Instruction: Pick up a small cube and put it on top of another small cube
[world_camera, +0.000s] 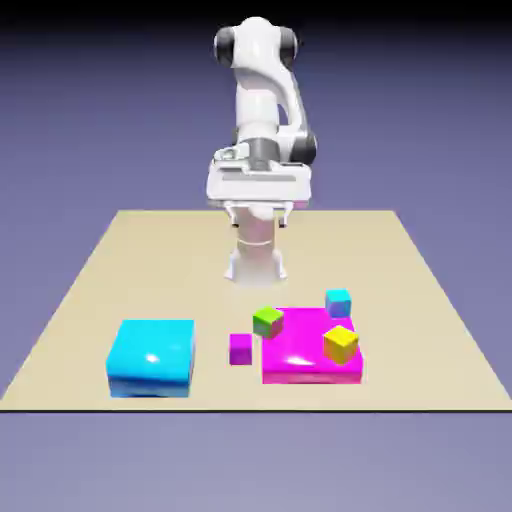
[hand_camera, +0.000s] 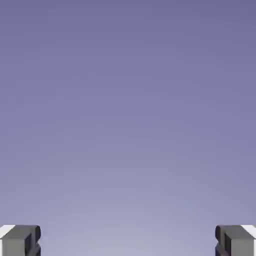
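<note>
Before you, a tan table against blue-violet. Your arm rises folded, its pincer high above the table, fingers spread, holding nothing. You have two big blocks, cyan and magenta, and four small cubes: plain purple between the blocks, blue, green, yellow.

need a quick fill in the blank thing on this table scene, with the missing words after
The small purple cube lies between the large cyan block and the large ____ block. The hand is ____, holding nothing. The cube nearest the large magenta block's front right corner is ____.

Missing words: magenta; open; yellow
</note>
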